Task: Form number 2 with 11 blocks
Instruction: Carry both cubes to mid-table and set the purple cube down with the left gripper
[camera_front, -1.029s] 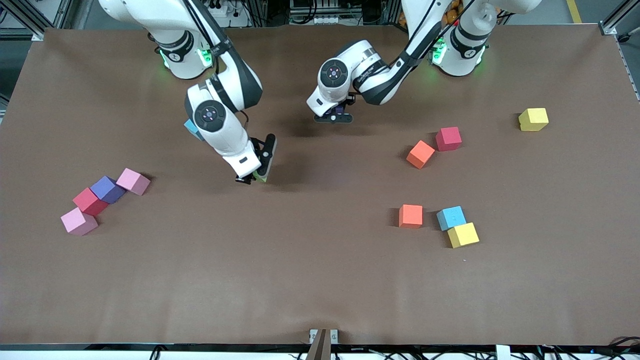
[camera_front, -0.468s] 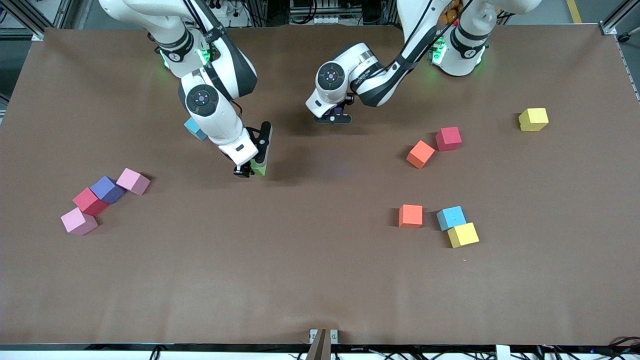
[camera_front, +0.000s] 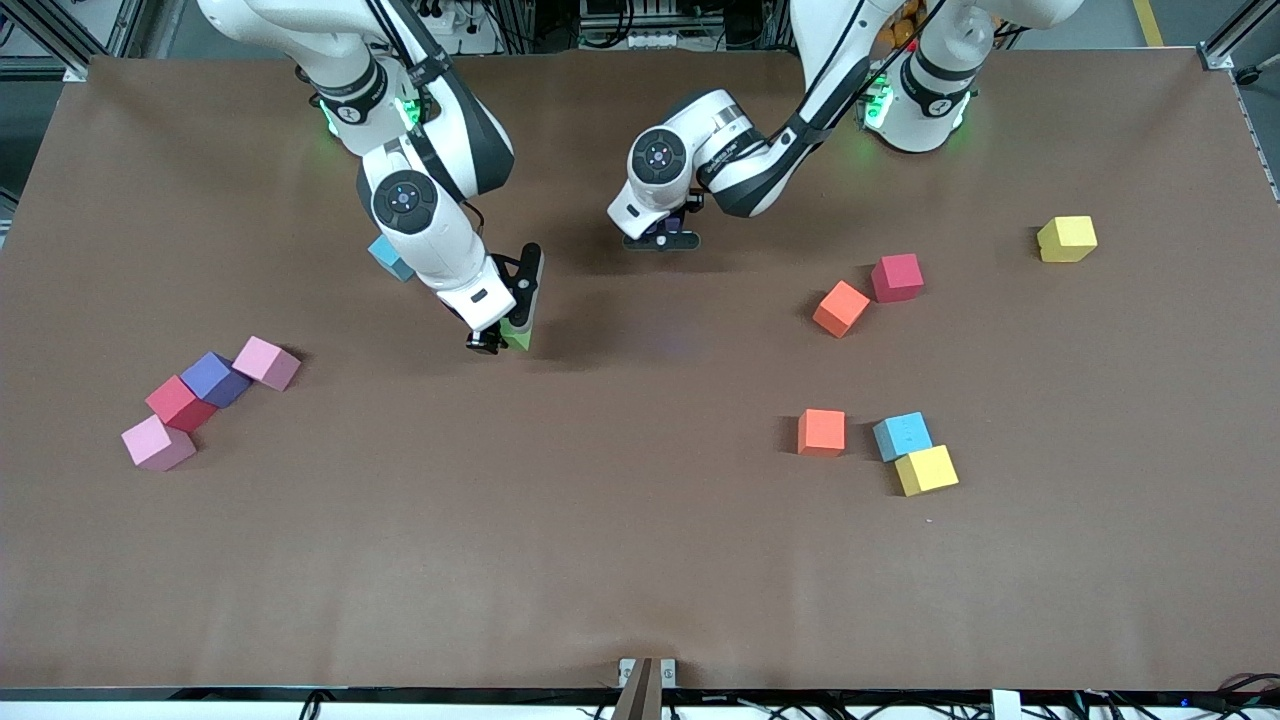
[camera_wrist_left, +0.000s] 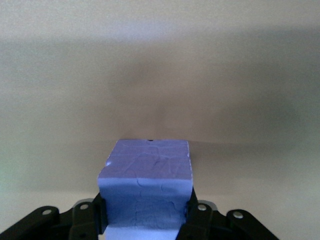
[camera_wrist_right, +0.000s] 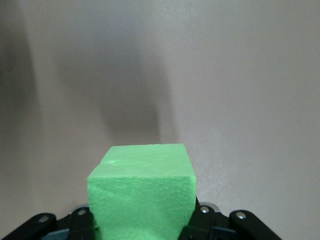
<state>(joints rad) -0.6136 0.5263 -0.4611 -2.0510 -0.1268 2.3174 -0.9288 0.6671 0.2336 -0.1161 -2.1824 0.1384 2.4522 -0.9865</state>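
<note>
Blocks first: with green block (camera_wrist_right: 141, 192) clamped in right gripper (camera_front: 505, 338) and purple block (camera_wrist_left: 145, 187) clamped in left gripper (camera_front: 662, 236), left low over bare table (camera_front: 640, 520), right held higher, lower level, release square, edges touching.

Even overhead light falls on the brown table (camera_front: 640, 560), bright and free of glare, with soft short shadows under the arms and beside each block. Both wrist views are washed pale, hazy and softly blurred farther off.
</note>
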